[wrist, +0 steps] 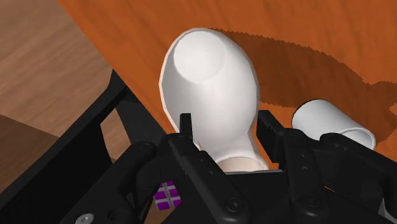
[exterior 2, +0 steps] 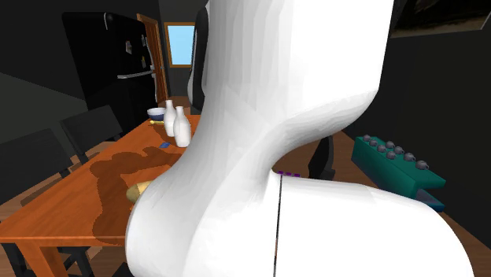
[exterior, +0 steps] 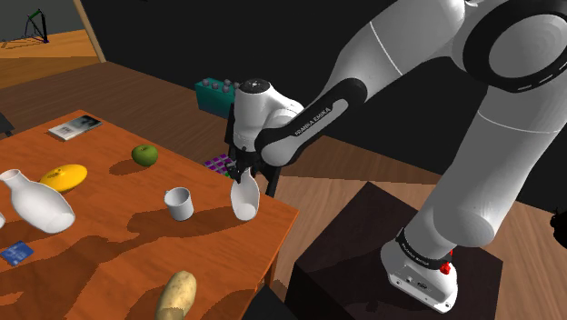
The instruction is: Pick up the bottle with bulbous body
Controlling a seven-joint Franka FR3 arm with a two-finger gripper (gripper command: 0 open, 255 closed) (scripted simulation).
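Hand [exterior: 243, 180] clamped on neck of white bulbous bottle [exterior: 244, 202], at desk's [exterior: 100, 195] right edge in the shoulder view. 1 white cup [exterior: 179, 202] near, to its left.

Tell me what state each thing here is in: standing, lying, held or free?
Bulbous white bottle, upright, its neck clasped between the jaws.
Jaws, shut on that bottle's neck.
White cup, upright with its mouth up, standing free beside the held bottle.
Second white bottle, standing, untouched.
Potato, lying on its side, untouched.
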